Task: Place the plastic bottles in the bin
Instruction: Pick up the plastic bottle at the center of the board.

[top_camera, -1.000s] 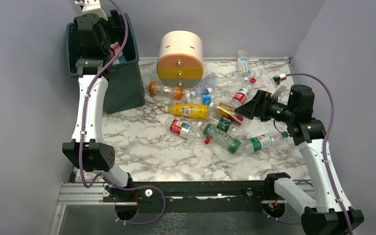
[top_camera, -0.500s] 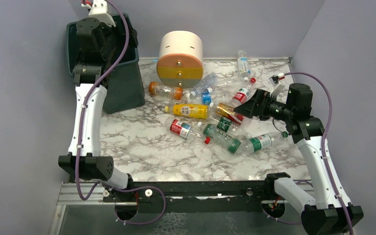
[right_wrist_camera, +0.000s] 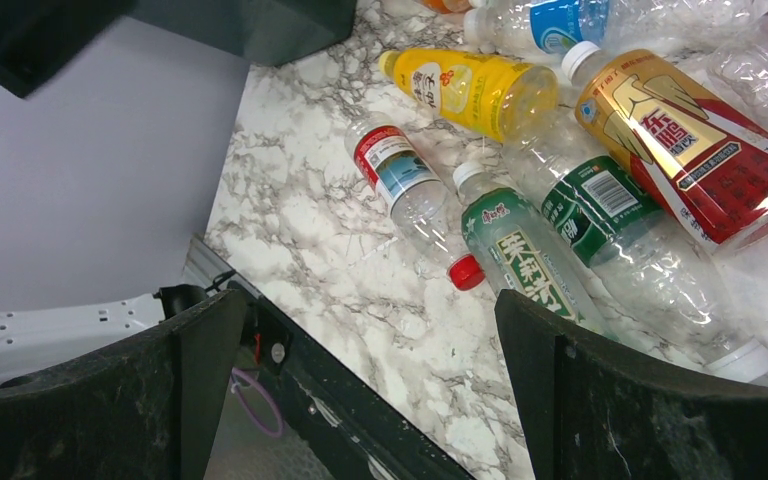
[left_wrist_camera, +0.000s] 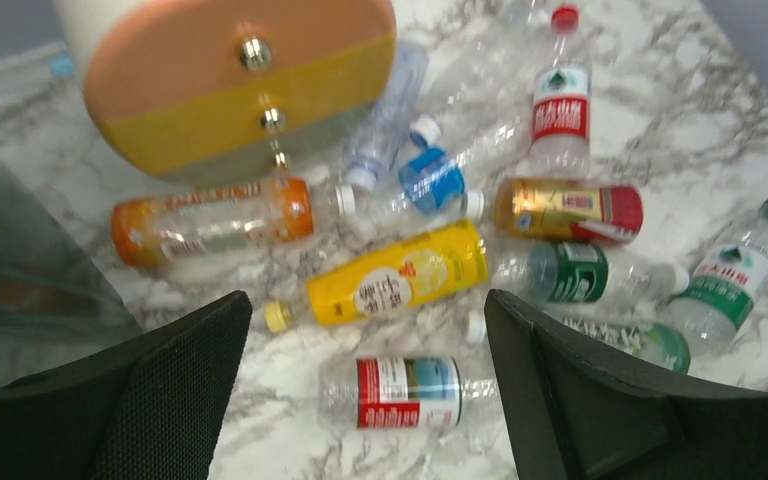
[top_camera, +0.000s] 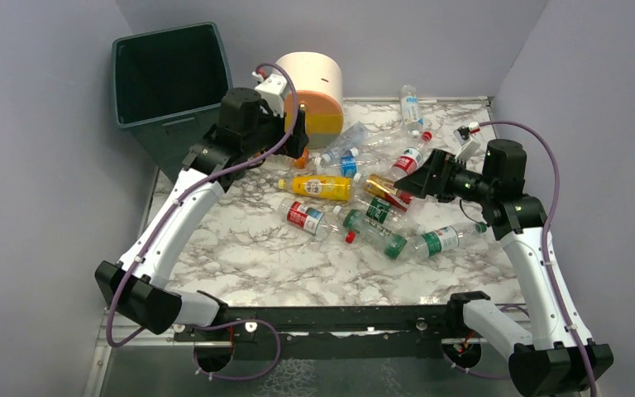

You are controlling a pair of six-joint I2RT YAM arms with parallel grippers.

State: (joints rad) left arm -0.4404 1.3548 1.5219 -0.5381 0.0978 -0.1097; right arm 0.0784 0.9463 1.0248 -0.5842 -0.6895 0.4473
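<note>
Several plastic bottles lie in a heap on the marble table: a yellow one (top_camera: 321, 187) (left_wrist_camera: 400, 282) (right_wrist_camera: 475, 88), a clear one with a red and blue label (top_camera: 310, 218) (left_wrist_camera: 410, 392), a gold and red one (top_camera: 384, 190), a green one (top_camera: 376, 233) and an orange one (left_wrist_camera: 210, 220). The dark green bin (top_camera: 169, 121) stands at the back left. My left gripper (top_camera: 293, 142) (left_wrist_camera: 368, 310) is open and empty above the heap's left side. My right gripper (top_camera: 417, 184) (right_wrist_camera: 370, 300) is open and empty above the heap's right side.
A round cream, orange and yellow drawer unit (top_camera: 306, 83) (left_wrist_camera: 240, 90) stands behind the heap, right beside my left gripper. One clear bottle (top_camera: 410, 105) lies apart at the back. Grey walls close in the left, back and right sides.
My left arm has swung from over the bin down and to the right, to above the bottles by the drawer unit. The right arm has barely moved.
</note>
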